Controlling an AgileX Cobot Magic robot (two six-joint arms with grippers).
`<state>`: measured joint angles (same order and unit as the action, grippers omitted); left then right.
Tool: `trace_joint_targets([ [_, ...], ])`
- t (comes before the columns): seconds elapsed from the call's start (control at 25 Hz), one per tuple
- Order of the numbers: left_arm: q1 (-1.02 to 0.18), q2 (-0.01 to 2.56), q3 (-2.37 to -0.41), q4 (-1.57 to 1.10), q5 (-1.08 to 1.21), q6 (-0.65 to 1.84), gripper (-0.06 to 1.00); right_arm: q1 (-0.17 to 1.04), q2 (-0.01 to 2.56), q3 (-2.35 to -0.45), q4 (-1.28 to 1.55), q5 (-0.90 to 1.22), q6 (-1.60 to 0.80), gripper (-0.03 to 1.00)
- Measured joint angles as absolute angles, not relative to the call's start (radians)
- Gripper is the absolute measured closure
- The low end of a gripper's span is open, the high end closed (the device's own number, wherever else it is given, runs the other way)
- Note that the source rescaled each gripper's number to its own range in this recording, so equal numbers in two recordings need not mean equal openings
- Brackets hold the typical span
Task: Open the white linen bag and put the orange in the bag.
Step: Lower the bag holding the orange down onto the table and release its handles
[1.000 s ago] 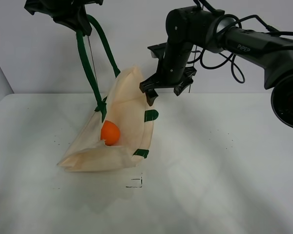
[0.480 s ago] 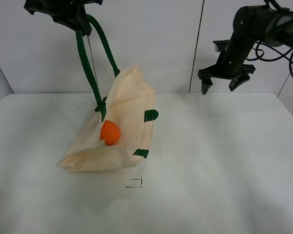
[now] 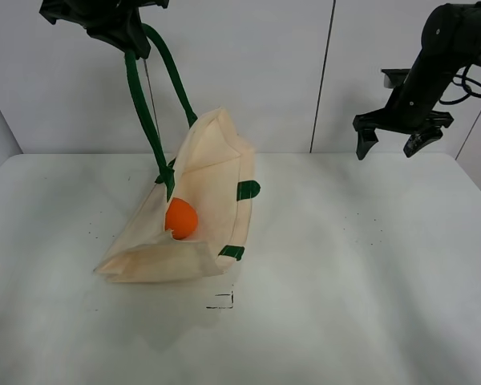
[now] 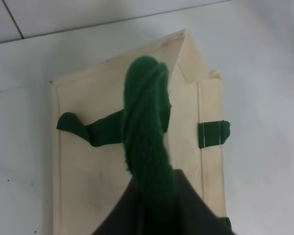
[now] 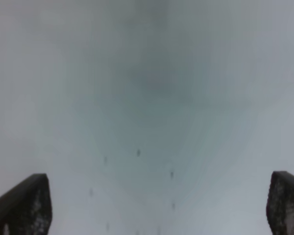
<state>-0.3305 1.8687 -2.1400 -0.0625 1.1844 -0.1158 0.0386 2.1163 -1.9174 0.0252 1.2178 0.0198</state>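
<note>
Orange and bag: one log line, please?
orange: in white linen bag | left hand: shut on green handle | right hand: open, empty

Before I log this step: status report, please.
Left gripper shut on green handle; right gripper open, empty. Orange inside white linen bag. Nothing in the way.

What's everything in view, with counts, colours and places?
Cream-white linen tote bag: one, cream-white, left of table centre, partly lifted.
Small round orange fruit: one, bright orange, in the bag's open mouth.
Dark green strap handles: two, dark green, rising from the bag.
Small green tabs: two, green, bag's right edge.
White table: one, white, under everything.
Small black mark: one, black, table, before the bag.
Left gripper: one, black, upper left, shut on the handles.
Right gripper: one, black, upper right, open, empty.
</note>
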Motion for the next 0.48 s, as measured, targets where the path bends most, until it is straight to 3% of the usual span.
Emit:
trace_joint_targets([
  [0.48,-0.331,1.869,-2.140,-0.062,1.184,-0.116,0.94,0.039,1.392,-1.195,0.025,1.218,0.014,-0.03],
])
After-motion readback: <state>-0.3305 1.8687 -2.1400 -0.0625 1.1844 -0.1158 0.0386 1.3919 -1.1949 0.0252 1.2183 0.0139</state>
